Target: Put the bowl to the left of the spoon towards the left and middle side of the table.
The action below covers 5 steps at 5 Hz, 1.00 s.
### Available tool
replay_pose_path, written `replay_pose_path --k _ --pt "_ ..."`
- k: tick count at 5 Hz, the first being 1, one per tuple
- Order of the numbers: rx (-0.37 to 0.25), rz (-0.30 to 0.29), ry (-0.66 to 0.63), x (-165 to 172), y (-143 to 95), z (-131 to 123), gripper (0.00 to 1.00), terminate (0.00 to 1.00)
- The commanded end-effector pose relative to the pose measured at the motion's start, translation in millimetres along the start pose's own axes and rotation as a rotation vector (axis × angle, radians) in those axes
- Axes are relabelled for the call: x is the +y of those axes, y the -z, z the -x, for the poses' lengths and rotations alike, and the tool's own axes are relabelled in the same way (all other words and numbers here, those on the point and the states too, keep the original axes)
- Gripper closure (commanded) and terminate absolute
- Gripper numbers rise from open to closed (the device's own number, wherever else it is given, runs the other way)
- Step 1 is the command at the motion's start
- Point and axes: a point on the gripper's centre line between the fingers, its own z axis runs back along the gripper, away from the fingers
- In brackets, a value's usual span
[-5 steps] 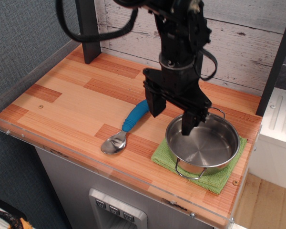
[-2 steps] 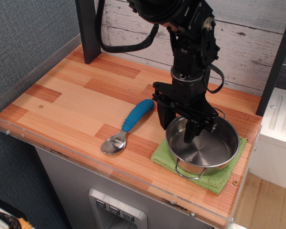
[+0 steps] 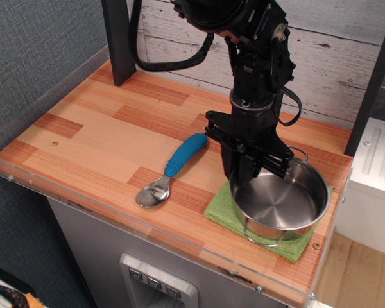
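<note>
The shiny steel bowl point(image 3: 283, 204) sits on a green cloth point(image 3: 222, 209) at the front right of the wooden table point(image 3: 96, 128). One wire handle shows at its front and one at its back right. My gripper point(image 3: 242, 172) comes down from above and is shut on the bowl's left rim, one finger inside and one outside. The spoon point(image 3: 173, 168) lies left of the bowl, with its blue handle pointing to the back right and its silver head towards the front edge. The gripper hides part of the bowl's rim.
A dark post point(image 3: 119, 38) stands at the back left. A clear acrylic rim point(image 3: 115, 212) runs along the table's front and left edges. A white plank wall is behind, and a white unit point(image 3: 372, 179) stands off the right edge.
The gripper moved right and came down over the bowl's left rim, then its fingers closed on the rim. The bowl shifted slightly to the right and front on the cloth.
</note>
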Motion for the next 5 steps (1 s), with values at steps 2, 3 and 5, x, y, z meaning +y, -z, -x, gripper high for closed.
replay_pose_path --k 2,3,5 --pt "-0.151 0.098 -0.072 19.9 -58.5 5.3 1.00 0.00" --pt "-0.198 0.109 -0.150 42.4 -77.4 12.1 1.00 0.00" --pt "-0.170 0.040 -0.398 124.7 -68.2 34.3 1.00 0.00"
